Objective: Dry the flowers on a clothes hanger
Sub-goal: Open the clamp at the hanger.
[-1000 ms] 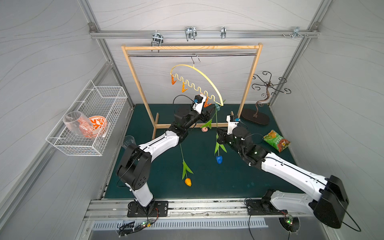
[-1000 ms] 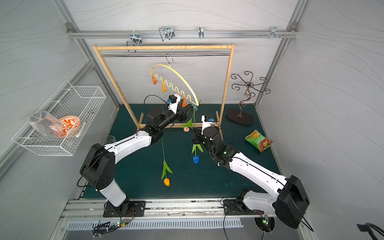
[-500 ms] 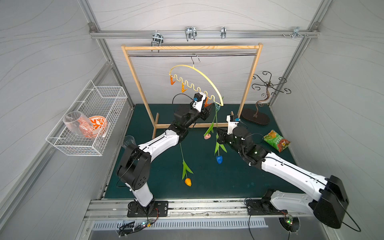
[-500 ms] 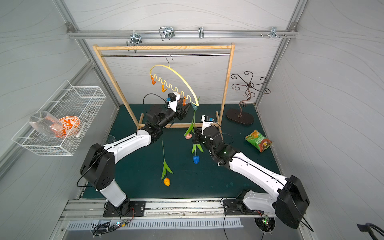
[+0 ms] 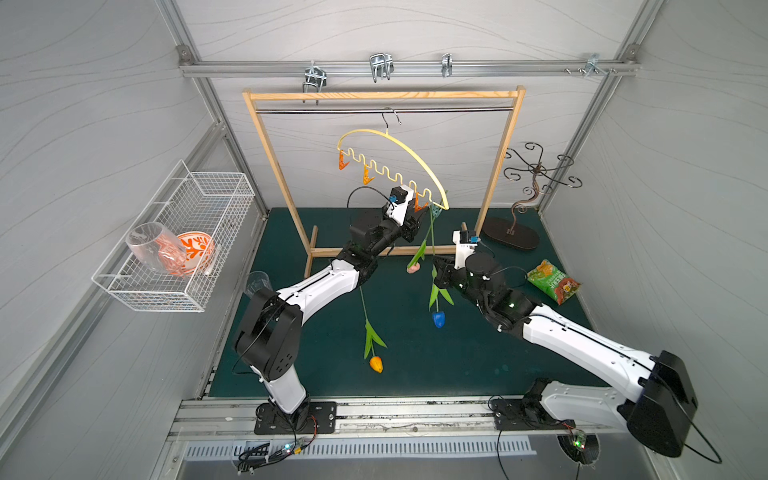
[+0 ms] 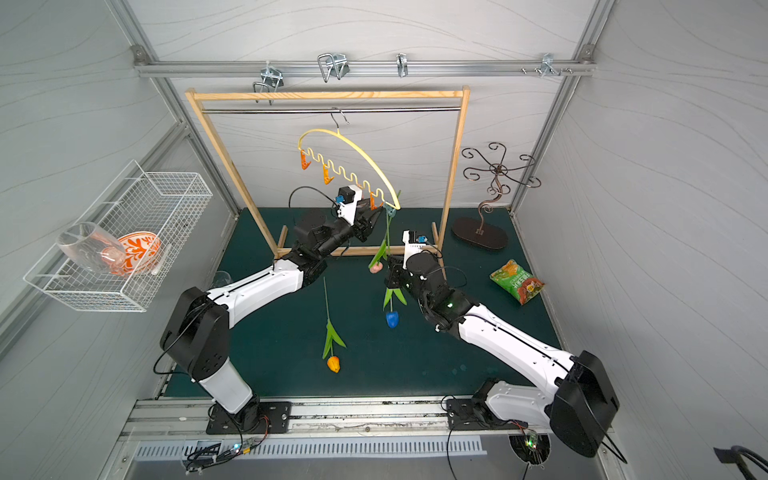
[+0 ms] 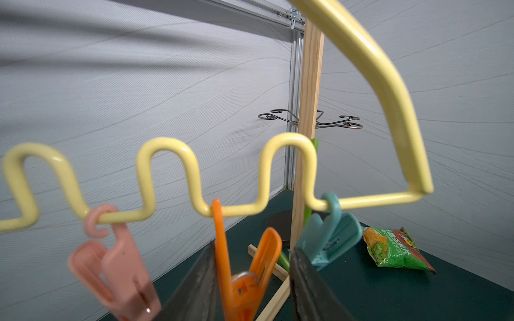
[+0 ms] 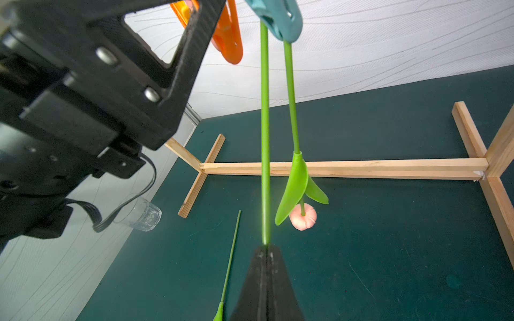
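Note:
The pale yellow clothes hanger (image 5: 386, 134) (image 6: 338, 134) (image 7: 389, 91) hangs tilted from the rack's rail. A pink tulip (image 5: 413, 269) (image 8: 303, 216) hangs head-down from the teal clothespin (image 7: 331, 236) (image 8: 281, 16). My left gripper (image 5: 415, 222) (image 7: 253, 247) is open, its jaws straddling the orange clothespin (image 7: 244, 278): one finger touches it, the other stands just off it. My right gripper (image 5: 436, 266) (image 8: 266, 247) is shut on the stem (image 8: 265, 139) of the blue tulip (image 5: 438, 319) (image 6: 392, 319); the stem's top reaches beside the teal clothespin. An orange tulip (image 5: 376, 364) (image 6: 333, 364) lies on the mat.
The wooden rack frame (image 5: 384, 95) stands at the back of the green mat. A wire basket (image 5: 216, 187) on the left wall holds a glass and a bowl. A metal stand (image 5: 536, 170), a green snack bag (image 5: 552, 282) and a clear cup (image 5: 257, 282) surround the work area.
The left gripper's jaws have narrowed around the orange clothespin. The pink tulip's head has dropped a little and still hangs at a slant. The right arm has held still.

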